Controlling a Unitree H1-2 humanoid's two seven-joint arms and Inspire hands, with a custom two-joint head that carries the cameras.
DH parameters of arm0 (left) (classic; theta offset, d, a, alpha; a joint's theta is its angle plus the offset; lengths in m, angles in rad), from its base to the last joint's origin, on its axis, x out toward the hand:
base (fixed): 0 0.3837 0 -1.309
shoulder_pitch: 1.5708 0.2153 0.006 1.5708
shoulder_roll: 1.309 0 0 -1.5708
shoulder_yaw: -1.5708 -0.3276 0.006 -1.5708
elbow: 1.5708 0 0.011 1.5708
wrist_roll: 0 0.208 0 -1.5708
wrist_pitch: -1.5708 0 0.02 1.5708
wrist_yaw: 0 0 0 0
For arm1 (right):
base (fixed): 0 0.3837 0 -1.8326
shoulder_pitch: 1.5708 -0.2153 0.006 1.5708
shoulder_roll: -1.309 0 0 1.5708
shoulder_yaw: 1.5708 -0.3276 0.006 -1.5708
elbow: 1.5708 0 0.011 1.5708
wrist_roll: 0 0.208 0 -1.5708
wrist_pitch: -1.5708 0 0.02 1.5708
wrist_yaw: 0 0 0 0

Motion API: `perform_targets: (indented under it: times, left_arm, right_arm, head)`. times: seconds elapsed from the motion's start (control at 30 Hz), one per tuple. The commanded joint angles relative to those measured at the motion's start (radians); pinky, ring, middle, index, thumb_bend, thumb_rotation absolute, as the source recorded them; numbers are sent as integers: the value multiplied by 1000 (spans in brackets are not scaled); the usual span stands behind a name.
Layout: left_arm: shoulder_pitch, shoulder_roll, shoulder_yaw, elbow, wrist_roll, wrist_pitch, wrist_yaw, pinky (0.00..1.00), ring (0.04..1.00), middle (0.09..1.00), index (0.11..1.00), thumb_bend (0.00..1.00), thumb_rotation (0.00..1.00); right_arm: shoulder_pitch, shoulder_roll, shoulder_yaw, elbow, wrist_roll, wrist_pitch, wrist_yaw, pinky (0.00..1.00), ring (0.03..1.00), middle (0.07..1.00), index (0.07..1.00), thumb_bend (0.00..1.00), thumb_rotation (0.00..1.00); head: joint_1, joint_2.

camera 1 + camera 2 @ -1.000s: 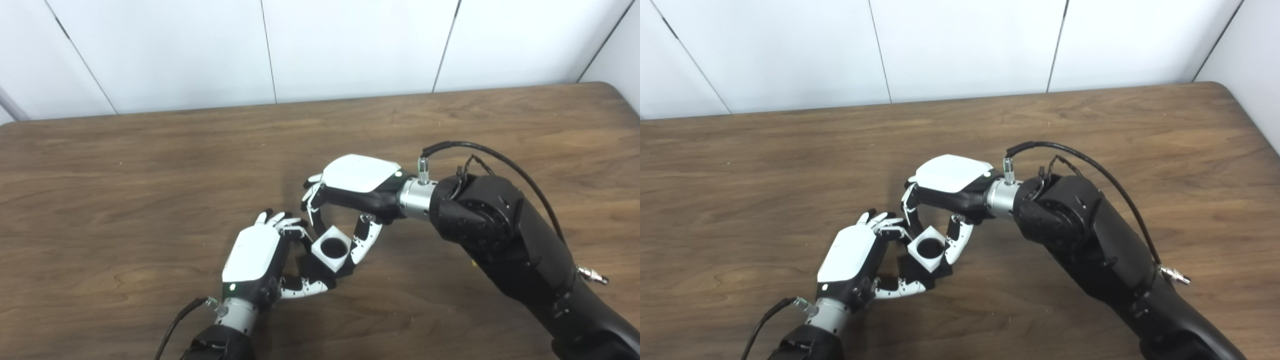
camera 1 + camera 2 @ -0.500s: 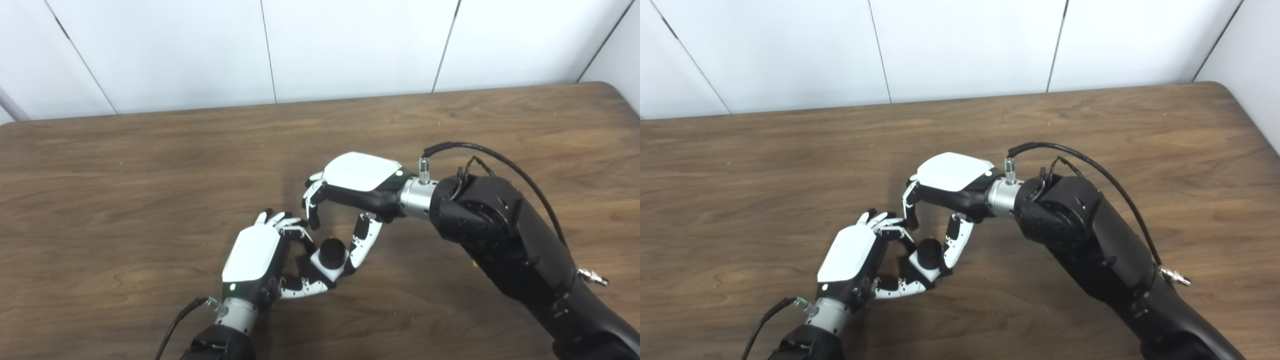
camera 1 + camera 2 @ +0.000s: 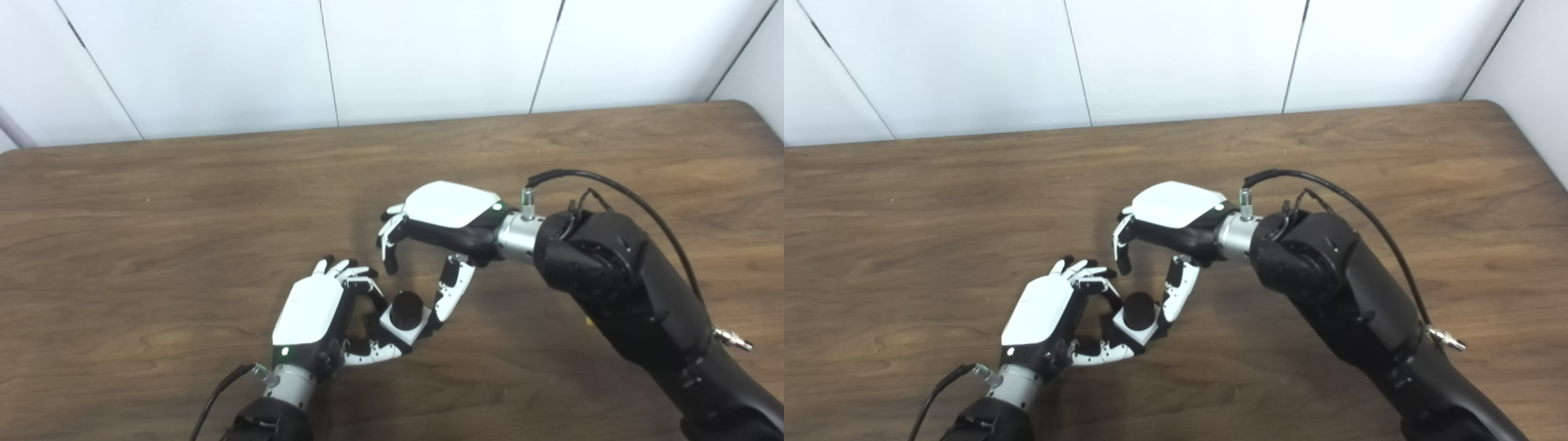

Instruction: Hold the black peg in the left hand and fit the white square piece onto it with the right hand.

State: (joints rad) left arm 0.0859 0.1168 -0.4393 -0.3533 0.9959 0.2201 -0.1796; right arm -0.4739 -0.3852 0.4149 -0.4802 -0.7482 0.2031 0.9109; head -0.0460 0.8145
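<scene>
A: What does each eye give you?

B: Much the same scene. The left eye view shows a thin grey strip at its left edge, against the wall, that the right eye view leaves out. The right eye view shows more of the side wall past the bench's rounded far corner.

A: And the peg?

B: The black peg stands in the left hand, near the front middle of the bench. Its round dark top rises through the white square piece, which sits seated around it. The piece looks like a small white block turned corner-on, with the peg filling its hole.

A: The left hand's grip?

B: Its fingers curl round the far side and the thumb reaches under the near side, clamped on the peg's dark base.

A: The right hand?

B: It hangs just above and behind the piece, fingers curled and holding nothing. Its thumb comes down beside the piece's right corner; I cannot tell if it touches. The other fingertips are clear of it.

A: Anything hard to read?

B: The peg's base is mostly hidden by the piece and the left hand, so its shape is unclear. Both arms are cut off at the bottom edge.
</scene>
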Motion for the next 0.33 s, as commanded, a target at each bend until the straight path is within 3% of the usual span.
perform_targets:
  times: [0.0, 0.3]
  left_arm:
    - [-4, 3, -4, 9, 2, -4, -24, 1000, 904, 794, 487, 518, 46]
    - [-10, 16, 4, -1, 2, 7, -50, 1000, 910, 799, 491, 518, 62]
  right_arm:
    - [-22, -20, -29, -42, 11, 7, -7, 815, 925, 811, 594, 1000, 239]
    - [-12, -49, -64, -53, 30, 22, -17, 799, 919, 809, 598, 1000, 231]
  head:
    - [-1, 0]
    - [-3, -1]
